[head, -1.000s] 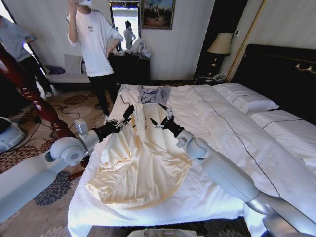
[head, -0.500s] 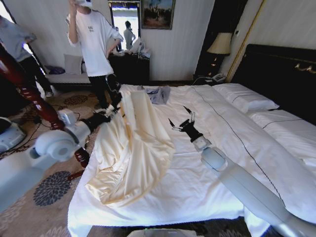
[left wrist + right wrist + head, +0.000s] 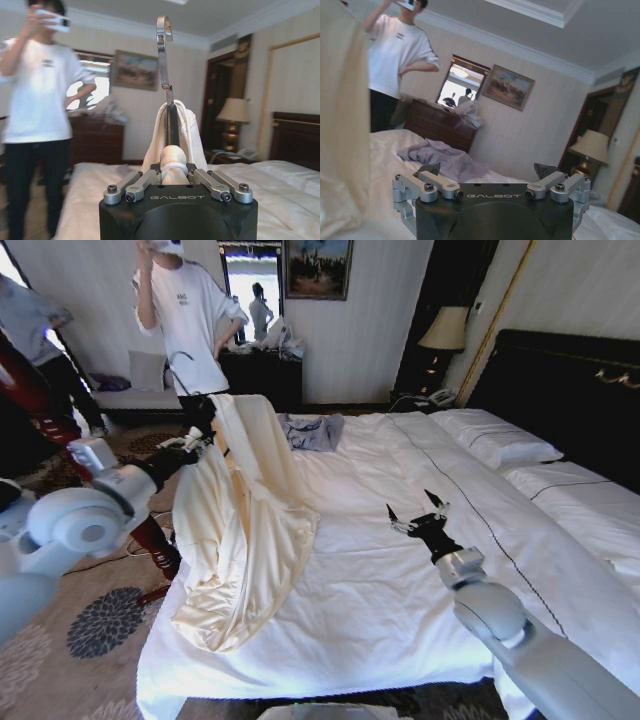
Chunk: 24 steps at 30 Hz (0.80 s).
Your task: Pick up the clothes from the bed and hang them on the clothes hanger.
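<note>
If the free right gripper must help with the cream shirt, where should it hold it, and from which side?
Probably the hanging fold of the shirt nearest the bed's middle, reached from the robot's right. That edge drapes loosely and faces the open right gripper. The left gripper is shut on the top at the hanger.

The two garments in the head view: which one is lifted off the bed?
The cream shirt, held up at its top by the left gripper, its lower part trailing on the bed. The small grey-blue garment lies flat.
</note>
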{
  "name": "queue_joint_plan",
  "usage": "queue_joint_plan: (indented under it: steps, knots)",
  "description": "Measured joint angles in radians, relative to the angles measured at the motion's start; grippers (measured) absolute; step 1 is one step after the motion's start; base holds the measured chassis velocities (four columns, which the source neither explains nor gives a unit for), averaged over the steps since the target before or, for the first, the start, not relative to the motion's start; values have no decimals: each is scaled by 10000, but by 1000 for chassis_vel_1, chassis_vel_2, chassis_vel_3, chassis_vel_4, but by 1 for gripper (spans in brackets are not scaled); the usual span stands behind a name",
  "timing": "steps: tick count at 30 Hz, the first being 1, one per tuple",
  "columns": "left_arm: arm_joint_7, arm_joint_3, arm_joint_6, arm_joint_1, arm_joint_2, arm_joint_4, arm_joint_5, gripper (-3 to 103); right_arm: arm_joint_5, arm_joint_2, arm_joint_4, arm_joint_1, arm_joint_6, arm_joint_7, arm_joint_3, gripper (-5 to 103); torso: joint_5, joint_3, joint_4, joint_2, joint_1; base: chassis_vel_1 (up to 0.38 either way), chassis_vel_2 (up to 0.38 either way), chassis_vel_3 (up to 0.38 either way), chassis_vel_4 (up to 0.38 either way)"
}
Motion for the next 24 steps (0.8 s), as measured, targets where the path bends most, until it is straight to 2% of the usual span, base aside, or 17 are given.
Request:
queue_joint_plan:
  steps: [1, 4, 6, 11, 17, 18, 20, 24]
  knots:
    - [0, 0, 0, 0, 0, 0, 0, 17, 0, 0, 0, 0, 0, 0, 0, 100, 0, 0, 0, 0, 0, 0, 0, 0, 0]
    - [-707, -1299, 538, 482, 140, -94, -960, 17, -228, 230, 222, -909, 24, 1, 743, 100, 4, 0, -5, 0, 0, 0, 0, 0, 0]
    - [-825, -1465, 639, 497, 149, -112, -1123, 17, -295, 272, 256, -1036, 44, -5, 836, 100, 4, 0, -5, 0, -1, 0, 0, 0, 0]
    - [-2009, -2550, 1719, 286, 418, -137, -2782, 17, -966, 671, 473, -1832, 184, -45, 1204, 100, 0, 1, -5, 0, 0, 0, 0, 0, 0]
    - [-2528, -3140, 2165, 238, 601, 7, -3479, 17, -1154, 761, 511, -1992, 211, -56, 1277, 100, 3, 0, -6, 0, 0, 0, 0, 0, 0]
    - [-2907, -3619, 2423, 229, 684, 126, -4020, 17, -1283, 821, 521, -2074, 230, -66, 1288, 100, 2, 2, -4, 0, 0, 0, 0, 0, 0]
    - [-3147, -4012, 2678, 262, 760, 251, -4280, 17, -1404, 896, 522, -2141, 254, -79, 1288, 100, 1, 2, -5, -1, 1, 0, 0, 0, 0]
    - [-3251, -4464, 2832, 286, 852, 527, -4458, 17, -1537, 1011, 522, -2208, 280, -103, 1267, 100, 2, 1, -4, -1, 0, 0, 0, 0, 0]
